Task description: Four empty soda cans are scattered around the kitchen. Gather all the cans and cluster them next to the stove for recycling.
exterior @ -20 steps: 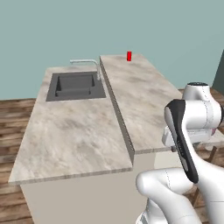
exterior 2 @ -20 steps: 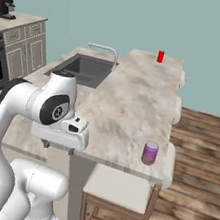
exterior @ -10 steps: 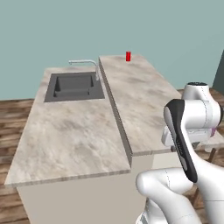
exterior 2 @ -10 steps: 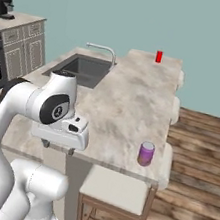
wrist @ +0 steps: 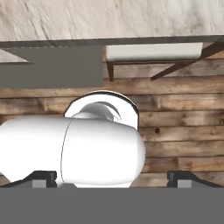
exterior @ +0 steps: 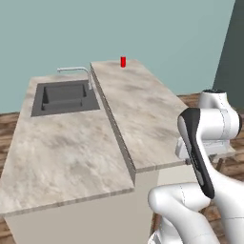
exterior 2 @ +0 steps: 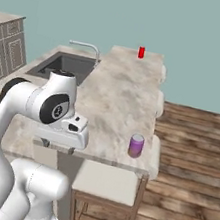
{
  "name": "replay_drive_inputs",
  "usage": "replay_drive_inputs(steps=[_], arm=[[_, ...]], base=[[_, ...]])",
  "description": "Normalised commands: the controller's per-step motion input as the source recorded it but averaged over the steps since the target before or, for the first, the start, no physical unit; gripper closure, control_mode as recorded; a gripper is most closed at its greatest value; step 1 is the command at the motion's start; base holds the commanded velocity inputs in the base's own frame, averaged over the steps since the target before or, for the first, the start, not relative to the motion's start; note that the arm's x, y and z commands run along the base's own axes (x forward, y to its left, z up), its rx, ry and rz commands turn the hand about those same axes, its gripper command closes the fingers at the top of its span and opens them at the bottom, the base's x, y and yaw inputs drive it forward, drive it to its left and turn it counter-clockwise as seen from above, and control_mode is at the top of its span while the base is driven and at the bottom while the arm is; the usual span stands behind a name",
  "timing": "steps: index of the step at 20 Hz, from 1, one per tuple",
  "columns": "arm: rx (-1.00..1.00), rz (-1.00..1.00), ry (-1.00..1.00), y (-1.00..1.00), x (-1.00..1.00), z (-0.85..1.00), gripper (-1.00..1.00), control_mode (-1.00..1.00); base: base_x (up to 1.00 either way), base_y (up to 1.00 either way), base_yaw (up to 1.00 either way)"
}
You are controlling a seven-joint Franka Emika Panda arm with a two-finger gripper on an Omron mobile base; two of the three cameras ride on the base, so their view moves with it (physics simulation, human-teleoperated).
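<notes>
A purple-pink soda can (exterior 2: 136,146) stands upright near the near right corner of the island counter (exterior 2: 119,98). One red soda can (exterior: 123,61) (exterior 2: 141,52) stands at the counter's far end. My gripper (exterior 2: 58,146) hangs at the near edge of the island, left of the purple can and apart from it. It points down at the wooden floor. In the hand view its fingertips (wrist: 41,177) sit far apart, so the gripper (wrist: 112,179) is open and holds nothing. The stove is out of view.
A sink (exterior: 64,95) with a curved faucet (exterior: 76,71) is set in the lower counter on the left. White-seated stools (exterior 2: 105,182) are tucked under the island's right side. Grey cabinets (exterior 2: 5,49) stand at far left.
The whole picture has shifted, so the base has driven and the cameras with it; the island now sits further left in view. The gripper stays open and the cans have not moved.
</notes>
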Motion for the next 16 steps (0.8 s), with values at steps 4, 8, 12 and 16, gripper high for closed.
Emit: replay_drive_inputs(steps=[4, 8, 12, 16], arm=[[0.0, 0.0, 0.0, 0.0, 0.0, 0.0, -1.0, 1.0], [0.0, 0.0, 0.0, 0.0, 0.0, 0.0, -1.0, 1.0], [0.0, 0.0, 0.0, 0.0, 0.0, 0.0, -1.0, 1.0], [0.0, 0.0, 0.0, 0.0, 0.0, 0.0, -1.0, 1.0]], base=[[0.0, -0.27, -0.27], [0.02, -0.47, -0.08], [0.12, -0.64, 0.06], [0.12, -0.55, 0.14]])
